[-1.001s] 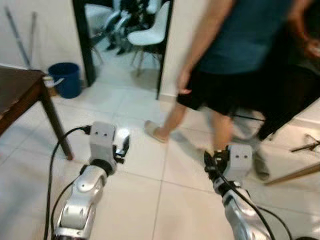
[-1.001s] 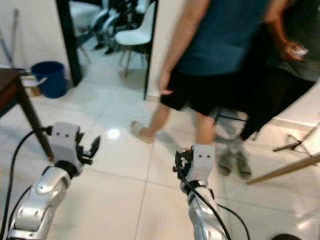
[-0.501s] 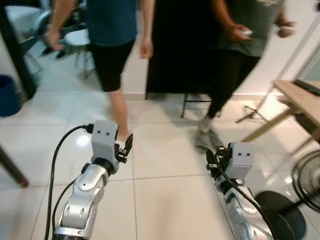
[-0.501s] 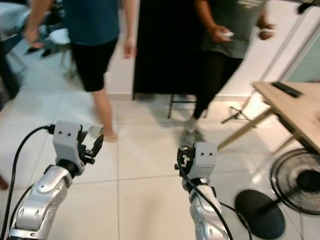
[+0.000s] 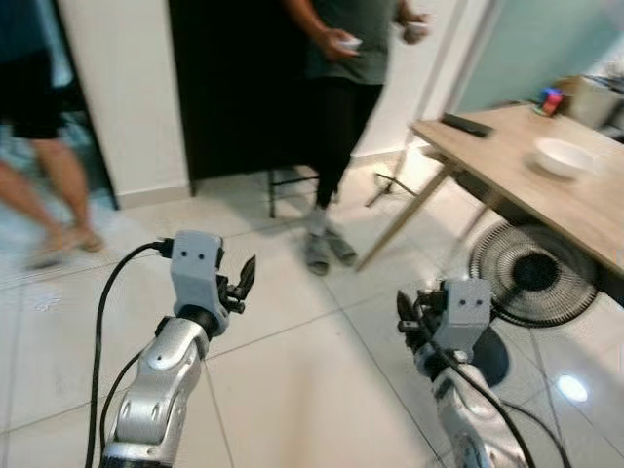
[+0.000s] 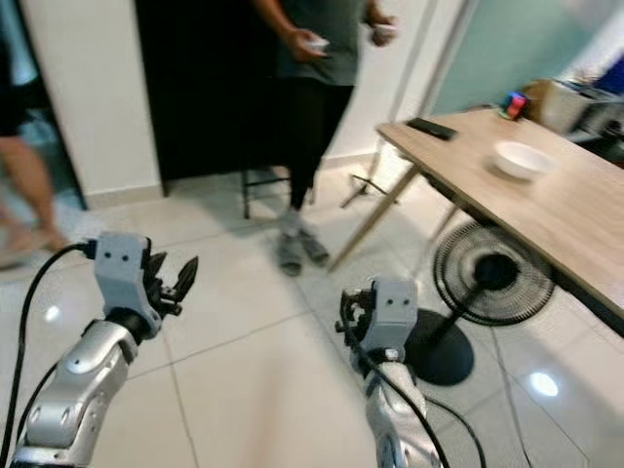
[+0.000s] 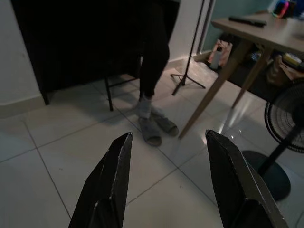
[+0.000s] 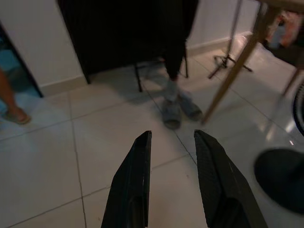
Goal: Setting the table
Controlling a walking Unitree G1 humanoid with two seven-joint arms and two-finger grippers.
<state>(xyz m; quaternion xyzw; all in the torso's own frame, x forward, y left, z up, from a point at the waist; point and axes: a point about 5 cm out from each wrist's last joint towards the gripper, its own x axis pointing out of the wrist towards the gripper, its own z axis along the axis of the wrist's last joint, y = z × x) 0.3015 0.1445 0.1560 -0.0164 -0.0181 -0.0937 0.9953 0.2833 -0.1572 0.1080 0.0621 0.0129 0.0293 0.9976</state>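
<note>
Left gripper: the left gripper (image 7: 166, 180) is held out over the tiled floor (image 5: 292, 370), fingers spread apart, nothing between them.
Right gripper: the right gripper (image 8: 171, 175) is likewise held forward over the floor, its two fingers parted with an empty gap.
Arm pose: both silver arms are raised in front of the body, forearms angled forward and slightly upward, a black cable looped beside the left arm.
Table: a light wooden table (image 5: 507, 171) is seen ahead and to the right of the right gripper, well apart from both grippers; its long edge runs away from the robot towards the far wall, on slanted legs.
Bowl: a white bowl (image 5: 563, 156) is set upright on the table, opening upward, well beyond the right gripper.
On the table: a dark flat remote-like object (image 5: 468, 124) lies near the table's far end.
Fan: a black floor fan (image 5: 526, 283) stands under the table's near edge, just right of the right gripper.
People: one person (image 5: 341, 97) stands left of the table's far end, something small held in each hand; another person's bare legs (image 5: 49, 195) are seen farther left, blurred.
</note>
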